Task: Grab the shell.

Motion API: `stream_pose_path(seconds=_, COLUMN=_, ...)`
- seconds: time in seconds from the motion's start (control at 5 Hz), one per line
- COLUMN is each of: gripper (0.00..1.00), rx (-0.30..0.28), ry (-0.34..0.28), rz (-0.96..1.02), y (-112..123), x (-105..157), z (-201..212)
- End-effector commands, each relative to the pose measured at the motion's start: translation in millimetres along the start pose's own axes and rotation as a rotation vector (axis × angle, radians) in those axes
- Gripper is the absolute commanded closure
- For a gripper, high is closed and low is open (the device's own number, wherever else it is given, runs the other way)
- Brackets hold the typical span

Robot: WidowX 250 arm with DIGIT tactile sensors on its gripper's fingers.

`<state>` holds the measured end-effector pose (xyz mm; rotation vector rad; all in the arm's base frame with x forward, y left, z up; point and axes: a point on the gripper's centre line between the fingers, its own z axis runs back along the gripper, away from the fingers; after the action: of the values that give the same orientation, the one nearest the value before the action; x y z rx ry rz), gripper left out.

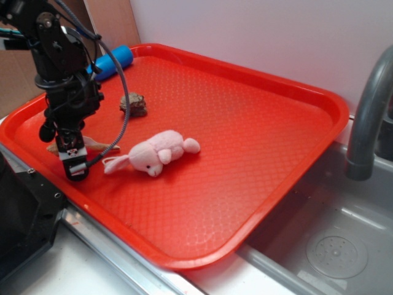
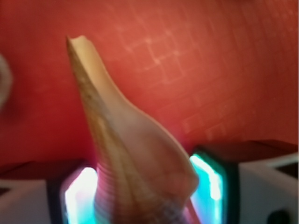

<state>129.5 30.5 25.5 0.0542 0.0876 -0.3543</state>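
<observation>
The shell (image 1: pixel 99 146) is slim and tan. It lies on the left part of the red tray (image 1: pixel 258 123), mostly hidden behind my gripper (image 1: pixel 73 165), which is down at tray level. In the wrist view the shell (image 2: pixel 126 140) fills the space between the two glowing pads (image 2: pixel 79 196). Its pointed tail runs away from me over the tray. Both pads touch the sides of its wide ridged body, so my gripper (image 2: pixel 145 191) is shut on it. The shell looks level with the tray surface.
A pink plush toy (image 1: pixel 156 153) lies just right of my gripper. A dark brown lumpy rock (image 1: pixel 133 104) sits behind it, and a blue cylinder (image 1: pixel 113 61) lies at the tray's far left corner. A steel sink (image 1: pixel 331 246) and grey faucet (image 1: pixel 368 110) are to the right.
</observation>
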Motion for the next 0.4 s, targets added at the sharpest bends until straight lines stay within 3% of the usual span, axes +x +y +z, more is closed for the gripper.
stream_pose_path(seconds=0.0, gripper=1.0, rx=0.022, ry=-0.009, rz=0.164, y=14, x=12, z=79)
stream_pose_path(seconds=0.2, gripper=1.0, rx=0.01, ry=-0.021, rz=0.348, y=20, x=26, z=126)
